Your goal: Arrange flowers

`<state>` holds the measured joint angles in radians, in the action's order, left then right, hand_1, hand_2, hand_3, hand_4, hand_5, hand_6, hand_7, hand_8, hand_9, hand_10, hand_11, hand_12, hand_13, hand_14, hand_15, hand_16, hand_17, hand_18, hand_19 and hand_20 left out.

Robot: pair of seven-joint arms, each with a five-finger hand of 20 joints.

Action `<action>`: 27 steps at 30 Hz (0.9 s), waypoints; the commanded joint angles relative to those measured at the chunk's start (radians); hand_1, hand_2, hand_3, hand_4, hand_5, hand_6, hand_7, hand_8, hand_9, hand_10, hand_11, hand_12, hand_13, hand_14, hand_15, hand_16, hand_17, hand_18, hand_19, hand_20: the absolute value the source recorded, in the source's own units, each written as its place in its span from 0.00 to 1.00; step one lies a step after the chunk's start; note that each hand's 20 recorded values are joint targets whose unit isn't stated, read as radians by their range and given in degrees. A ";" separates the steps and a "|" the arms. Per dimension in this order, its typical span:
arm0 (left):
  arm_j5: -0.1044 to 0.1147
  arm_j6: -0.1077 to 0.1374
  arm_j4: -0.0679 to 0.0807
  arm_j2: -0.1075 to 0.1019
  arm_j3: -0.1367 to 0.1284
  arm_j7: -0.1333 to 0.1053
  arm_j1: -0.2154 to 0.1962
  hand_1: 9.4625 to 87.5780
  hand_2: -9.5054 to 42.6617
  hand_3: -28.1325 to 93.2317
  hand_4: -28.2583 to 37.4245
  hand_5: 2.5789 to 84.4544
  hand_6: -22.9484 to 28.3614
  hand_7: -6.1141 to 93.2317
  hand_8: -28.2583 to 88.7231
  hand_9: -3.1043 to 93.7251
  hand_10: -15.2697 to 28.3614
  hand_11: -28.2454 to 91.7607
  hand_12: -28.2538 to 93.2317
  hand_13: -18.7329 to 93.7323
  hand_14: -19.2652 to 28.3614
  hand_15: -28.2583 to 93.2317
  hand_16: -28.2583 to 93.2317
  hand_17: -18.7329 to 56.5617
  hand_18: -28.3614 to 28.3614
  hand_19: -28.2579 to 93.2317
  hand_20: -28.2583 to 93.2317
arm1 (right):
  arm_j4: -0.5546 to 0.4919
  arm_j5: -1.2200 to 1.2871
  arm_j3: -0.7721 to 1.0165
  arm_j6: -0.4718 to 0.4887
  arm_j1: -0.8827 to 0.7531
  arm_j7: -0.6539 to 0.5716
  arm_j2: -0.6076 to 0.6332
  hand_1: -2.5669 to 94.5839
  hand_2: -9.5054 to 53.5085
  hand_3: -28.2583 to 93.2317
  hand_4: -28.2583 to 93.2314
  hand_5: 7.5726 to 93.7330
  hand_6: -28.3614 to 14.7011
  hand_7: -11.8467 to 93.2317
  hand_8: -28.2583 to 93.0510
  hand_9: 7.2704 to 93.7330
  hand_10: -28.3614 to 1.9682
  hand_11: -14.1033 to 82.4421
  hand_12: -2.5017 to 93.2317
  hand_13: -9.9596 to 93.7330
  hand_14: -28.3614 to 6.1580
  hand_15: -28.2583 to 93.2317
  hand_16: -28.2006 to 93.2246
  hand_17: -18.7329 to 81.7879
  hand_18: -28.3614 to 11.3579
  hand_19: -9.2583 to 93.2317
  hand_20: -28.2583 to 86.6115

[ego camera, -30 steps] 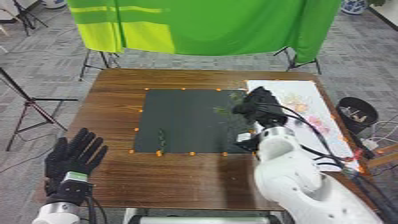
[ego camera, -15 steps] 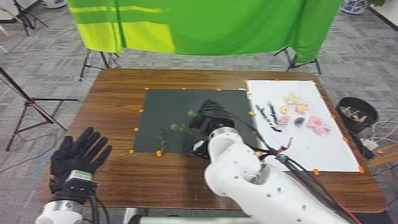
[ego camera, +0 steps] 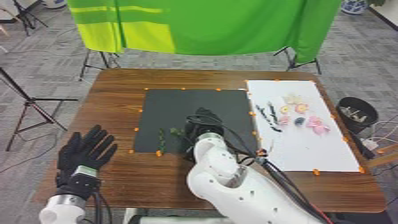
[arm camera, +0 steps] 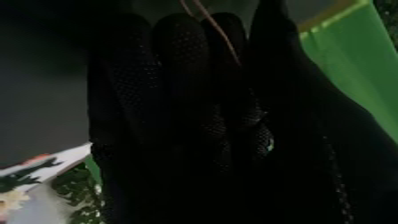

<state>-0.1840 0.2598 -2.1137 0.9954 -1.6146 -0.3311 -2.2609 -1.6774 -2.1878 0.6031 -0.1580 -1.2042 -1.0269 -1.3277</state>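
Observation:
My right hand (ego camera: 204, 121) is over the dark mat (ego camera: 169, 107), curled round a green sprig (ego camera: 177, 132) whose leaves stick out to its left. In the right wrist view the glove of that hand (arm camera: 187, 95) has a thin brown stem (arm camera: 222, 37) by its fingertips, and leaves (arm camera: 78, 192) show beside it. Another green sprig (ego camera: 162, 139) lies upright along the mat's left part. Pink flowers (ego camera: 317, 125), yellowish flowers (ego camera: 293, 102) and dark twigs (ego camera: 268, 118) lie on the white sheet (ego camera: 306, 155). My left hand (ego camera: 86, 150) is open left of the mat, fingers straight.
Orange markers line the mat and the sheet on the brown table (ego camera: 133, 187). A black bin (ego camera: 357, 112) stands past the table's right edge. Cables hang along my right arm. Behind the table is a green cloth (ego camera: 204, 27).
My right hand has moved left from the white sheet's edge onto the mat, carrying the sprig, which is now close to the one lying there. My left hand has shifted slightly.

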 commanded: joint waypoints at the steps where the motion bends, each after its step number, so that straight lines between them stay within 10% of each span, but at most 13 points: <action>1: -0.006 0.004 0.006 0.002 0.004 0.020 -0.002 0.26 0.46 0.81 0.00 0.54 0.65 0.19 0.18 0.42 0.71 0.46 0.34 0.41 0.77 0.63 0.18 0.17 0.80 0.59 0.37 | -0.012 0.009 0.006 0.022 -0.025 0.000 -0.008 0.51 0.00 0.83 0.03 0.74 0.57 0.52 0.35 0.87 0.37 0.48 0.27 0.77 0.32 0.64 0.39 0.42 0.05 0.77 0.40; 27: 0.014 -0.026 -0.004 0.030 -0.027 -0.072 -0.049 0.26 0.46 0.81 0.00 0.54 0.65 0.19 0.18 0.41 0.72 0.47 0.34 0.41 0.77 0.63 0.18 0.17 0.80 0.59 0.37 | -0.245 -0.120 0.061 0.080 0.006 0.145 0.216 0.39 0.00 0.88 0.04 0.60 0.43 0.24 0.15 0.75 0.24 0.47 0.25 0.67 0.21 0.66 0.36 0.37 0.01 0.76 0.41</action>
<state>-0.1771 0.2578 -2.1181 1.0007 -1.6449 -0.3891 -2.3029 -1.8980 -2.1852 0.6140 -0.1076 -1.2148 -0.9491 -1.2006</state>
